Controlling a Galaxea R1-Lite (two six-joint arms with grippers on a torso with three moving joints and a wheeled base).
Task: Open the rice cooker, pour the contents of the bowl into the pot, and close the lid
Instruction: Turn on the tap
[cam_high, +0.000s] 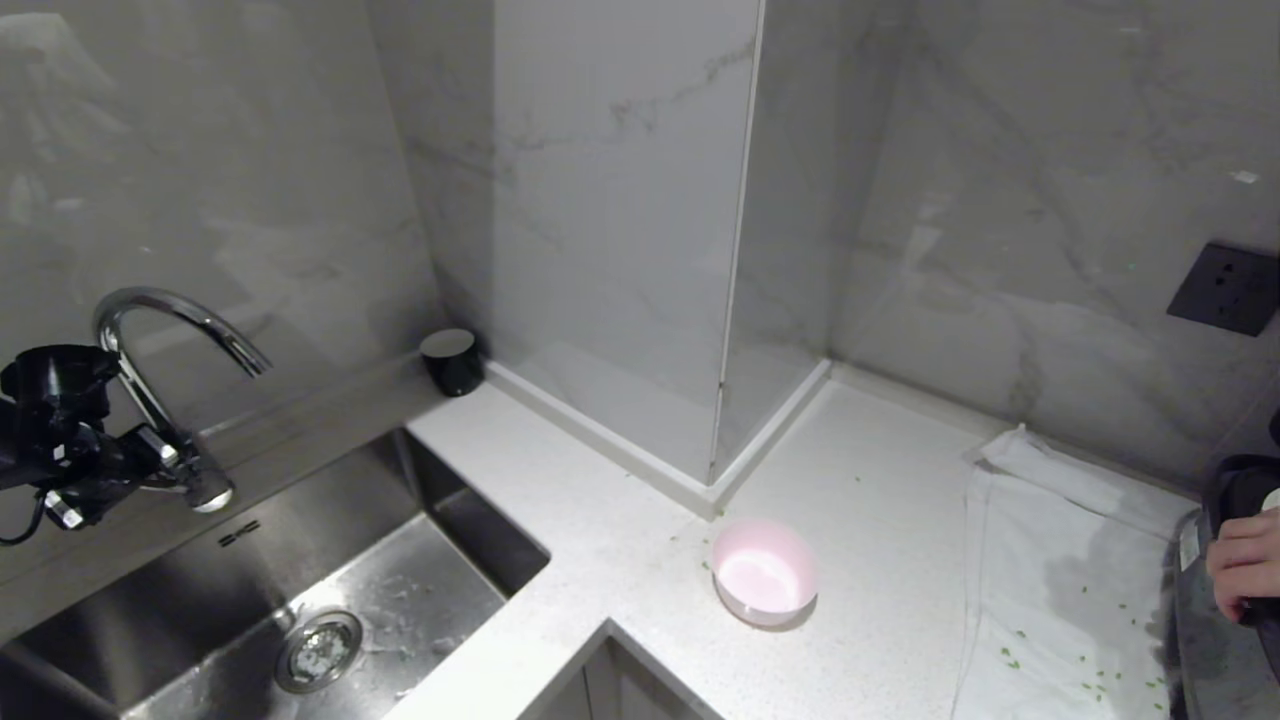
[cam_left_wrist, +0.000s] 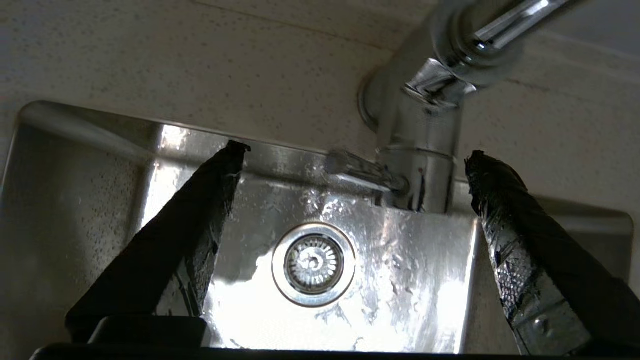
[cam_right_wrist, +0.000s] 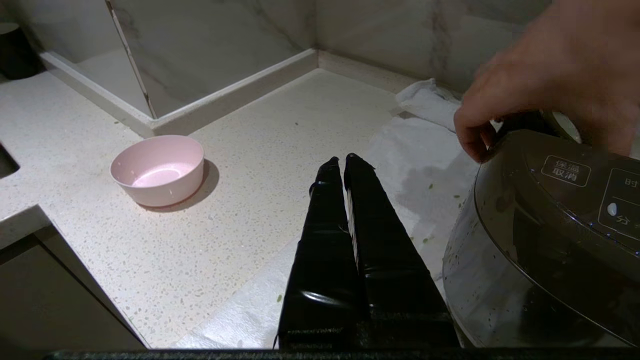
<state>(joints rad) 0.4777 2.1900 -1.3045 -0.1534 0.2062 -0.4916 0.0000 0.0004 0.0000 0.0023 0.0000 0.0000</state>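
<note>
Head view: The bowl (cam_high: 764, 573) stands upright on the white countertop (cam_high: 890, 520), near the counter's front edge and well apart from the sink (cam_high: 300, 580). Its inside appears bare of greens, though glare makes this uncertain. Green bits (cam_high: 1060, 675) lie scattered on the white cloth (cam_high: 1060, 580) spread at the right. The left gripper (cam_high: 55, 440) sits at the far left, beside the faucet (cam_high: 165, 350). A person's hand (cam_high: 1245, 560) rests at the right edge on a dark object that is mostly cut off.

Left wrist view: The left gripper (cam_left_wrist: 352, 155) is spread wide and holds nothing. Its fingers (cam_left_wrist: 200, 220) frame the sink drain (cam_left_wrist: 313, 264) and the faucet base (cam_left_wrist: 420, 165).

Right wrist view: The right gripper (cam_right_wrist: 342, 161) is fully closed, empty, and poised above the cloth's edge. The rice cooker (cam_right_wrist: 545, 240) stands just beside it on the cloth, lid (cam_right_wrist: 565, 200) down. The person's hand grips the cooker's rear edge. The bowl stands apart on the counter.
</note>
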